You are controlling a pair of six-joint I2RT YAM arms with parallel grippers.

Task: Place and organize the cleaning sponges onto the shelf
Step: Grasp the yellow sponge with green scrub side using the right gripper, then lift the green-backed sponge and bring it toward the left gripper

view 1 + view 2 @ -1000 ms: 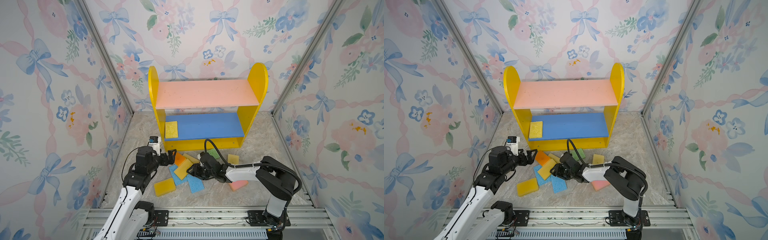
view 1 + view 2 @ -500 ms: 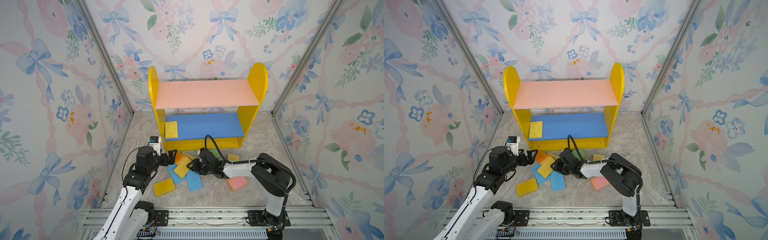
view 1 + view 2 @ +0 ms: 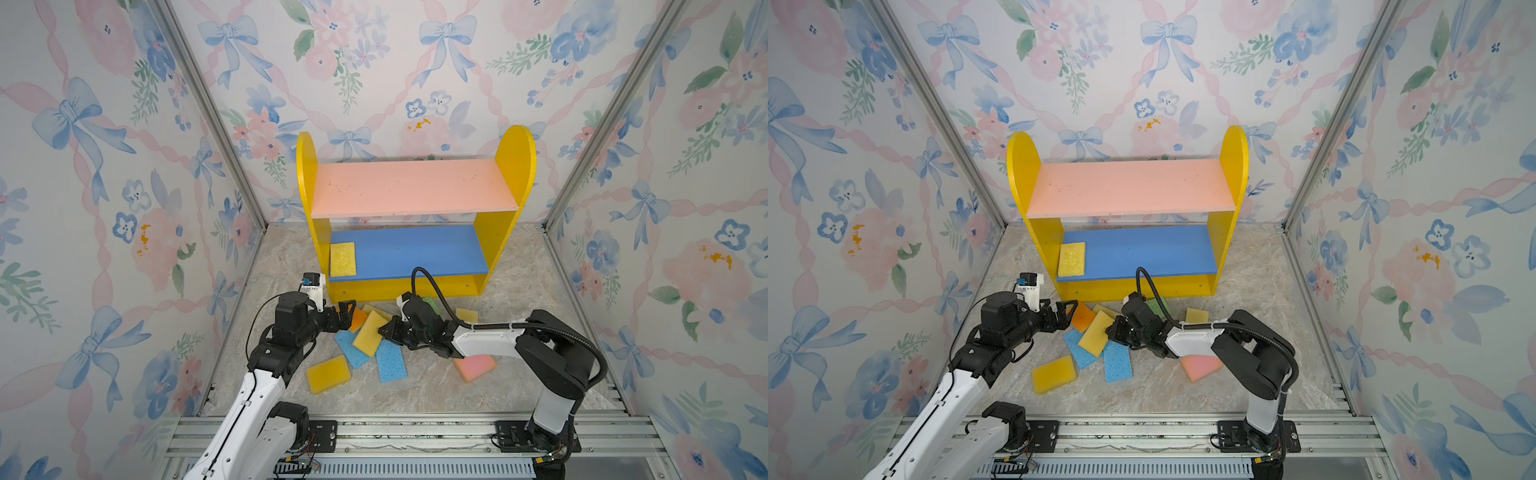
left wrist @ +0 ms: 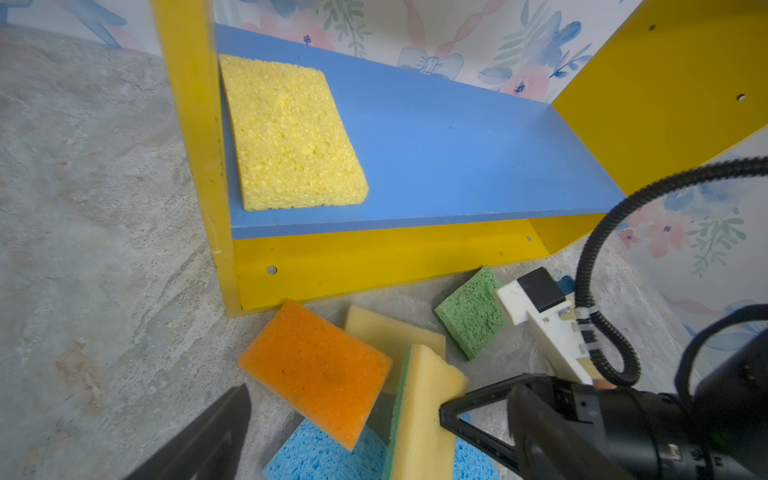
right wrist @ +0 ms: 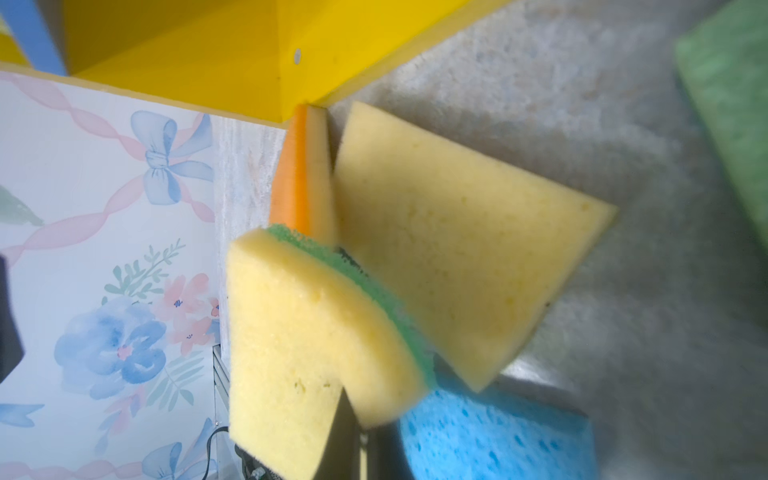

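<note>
Cleaning sponges mostly lie loose on the marbled desk (image 3: pixel 436 392), so the job looks barely begun. Nearest me sit a yellow sponge (image 3: pixel 328 374), two blue sponges (image 3: pixel 390 360) and, off to the right, a pink sponge (image 3: pixel 476 368). Just behind them the right hand (image 3: pixel 384 330) is clamped on the edge of a yellow sponge with a green scrub backing (image 3: pixel 369 332), which tilts up over the blue ones and bends under the squeeze. The left hand (image 3: pixel 347 313) hangs beside it with its fingers spread wide and nothing between them, well above an orange sponge (image 3: pixel 357 320). Further back a tan sponge (image 4: pixel 386 332), a green sponge (image 3: pixel 430 305) and a small tan sponge (image 3: pixel 466 315) lie at the foot of the shelf (image 3: pixel 511 166). On its blue lower board (image 3: pixel 415 249) one pale yellow sponge (image 3: pixel 343 259) lies flat against the left panel, and the pink upper board (image 3: pixel 411 187) holds none. By my count, one is placed and nine are left. I can read no brand, label or writing anywhere.
</note>
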